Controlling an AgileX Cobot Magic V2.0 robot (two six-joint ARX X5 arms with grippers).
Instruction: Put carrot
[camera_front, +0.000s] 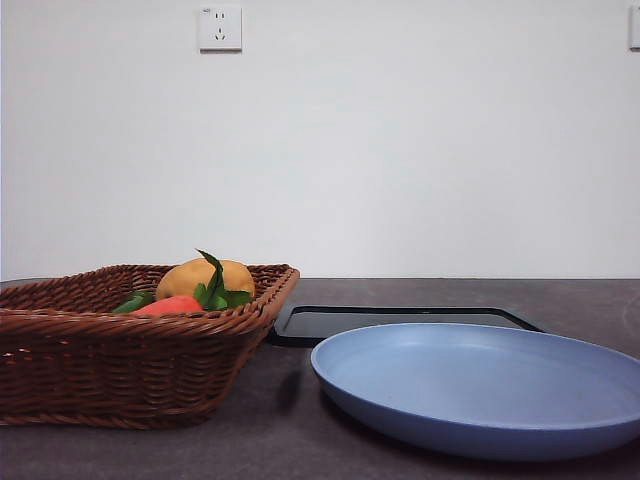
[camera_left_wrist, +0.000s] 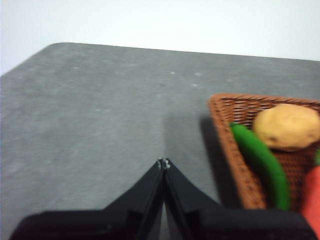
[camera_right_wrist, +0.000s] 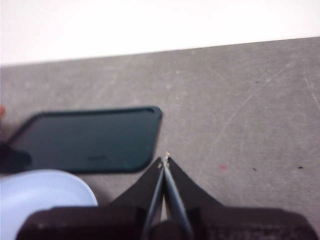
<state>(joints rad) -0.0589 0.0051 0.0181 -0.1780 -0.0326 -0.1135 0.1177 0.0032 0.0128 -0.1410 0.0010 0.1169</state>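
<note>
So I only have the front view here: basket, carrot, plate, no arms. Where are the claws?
Observer: Left claw hangs shut over bare table beside the basket.
Operator: And the right one?
Observer: Right claw is shut too, over the table by the dark tray's corner.
Operator: Anything in the basket besides the carrot and potato?
Observer: Yes, a long green vegetable lies beside the potato.

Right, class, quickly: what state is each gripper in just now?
Left gripper: shut, holding nothing, over bare table beside the brown wicker basket.
Right gripper: shut, holding nothing.
</note>
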